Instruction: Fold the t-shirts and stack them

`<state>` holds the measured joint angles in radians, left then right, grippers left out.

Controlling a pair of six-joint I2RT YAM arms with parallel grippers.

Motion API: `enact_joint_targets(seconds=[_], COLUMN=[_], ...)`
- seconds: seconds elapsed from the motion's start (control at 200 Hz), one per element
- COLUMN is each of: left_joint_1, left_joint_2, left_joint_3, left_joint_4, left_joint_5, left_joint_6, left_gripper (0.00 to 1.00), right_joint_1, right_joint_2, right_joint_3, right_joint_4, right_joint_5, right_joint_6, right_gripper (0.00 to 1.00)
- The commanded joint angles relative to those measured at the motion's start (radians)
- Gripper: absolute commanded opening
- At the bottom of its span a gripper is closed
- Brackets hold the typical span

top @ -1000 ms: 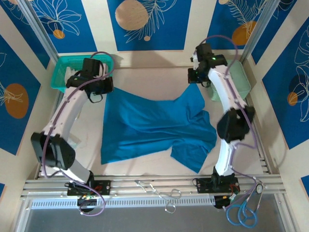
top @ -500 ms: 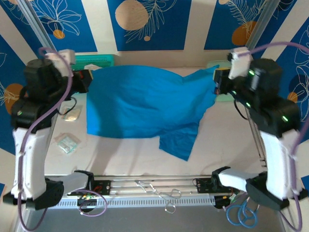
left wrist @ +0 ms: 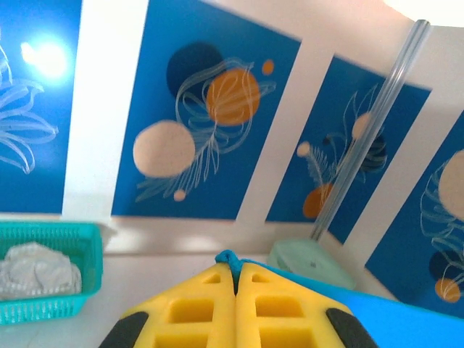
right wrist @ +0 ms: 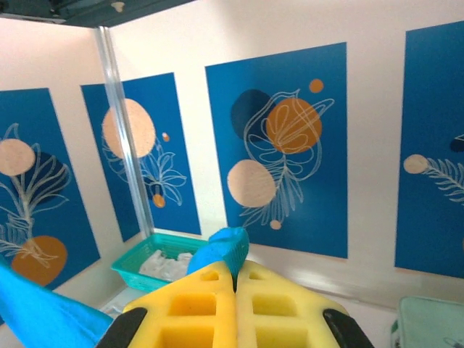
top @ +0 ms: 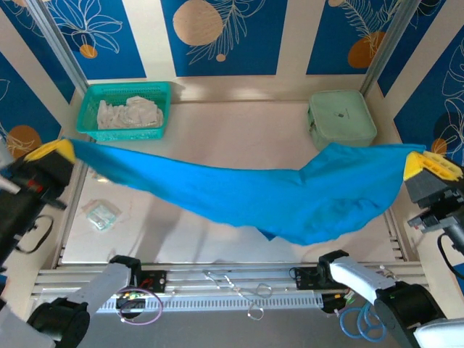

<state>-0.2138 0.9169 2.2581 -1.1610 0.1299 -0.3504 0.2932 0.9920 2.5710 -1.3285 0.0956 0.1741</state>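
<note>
Teal-blue cloth of one t-shirt (top: 290, 196) hangs stretched across the whole workspace, held up in the air between the two arms and well clear of the surface (top: 239, 138). From the top camera, the left gripper (top: 54, 150) pinches one end at the far left edge and the right gripper (top: 420, 163) pinches the other at the far right. The shirt sags between them and is widest and lowest toward the right, where a flap droops near the front rail. Its shadow falls on the surface below.

The top camera also shows what lies beneath and behind the shirt. A teal basket (top: 127, 85) holding white cloths (top: 130, 112) sits at the back left, a pale green case (top: 341, 118) at the back right, and a small clear packet (top: 101, 214) at the left side under the cloth.

The wrist cameras give the grip itself, which is too small to judge from above. On the left wrist the yellow pads (left wrist: 196, 312) are pressed flat together, jaws closed, with a small fold of blue fabric poking out at their tips and more cloth trailing off to the lower right. On the right wrist the jaws are likewise closed on the shirt, a bunched lump of blue standing above the tips. Both wrist cameras look level across the cell to the basket, the case and the patterned blue wall panels.
</note>
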Motion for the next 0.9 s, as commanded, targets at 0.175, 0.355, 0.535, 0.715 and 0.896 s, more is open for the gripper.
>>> enact_joint_targets(seconds=[0.175, 0.355, 0.535, 0.715, 0.896], left_joint_1=[-0.009, -0.017, -0.035, -0.042, -0.043], left_joint_2=[-0.06, -0.047, -0.011, 0.035, 0.037], left_joint_3=[0.069, 0.07, 0.075, 0.011, -0.303], left_joint_4=[0.019, 0.084, 0.136, 0.174, 0.316], left_joint_5=[-0.159, -0.22, -0.3, -0.348, -0.389], left_joint_6=[-0.008, 0.023, 0.083, 0.141, 0.161], left_gripper=[0.0, 0.0, 0.0, 0.0, 0.0], right_joint_1=[-0.048, -0.04, -0.003, 0.093, 0.129], right_joint_2=[0.0, 0.058, 0.167, 0.236, 0.32], right_joint_3=[0.1, 0.106, 0.123, 0.061, -0.089], right_joint_4=[0.112, 0.236, 0.299, 0.295, 0.267], right_joint_5=[-0.058, -0.008, 0.097, 0.303, 0.482], right_joint_6=[0.034, -0.001, -0.076, -0.192, -0.264], right_gripper=[0.0, 0.0, 0.0, 0.0, 0.0])
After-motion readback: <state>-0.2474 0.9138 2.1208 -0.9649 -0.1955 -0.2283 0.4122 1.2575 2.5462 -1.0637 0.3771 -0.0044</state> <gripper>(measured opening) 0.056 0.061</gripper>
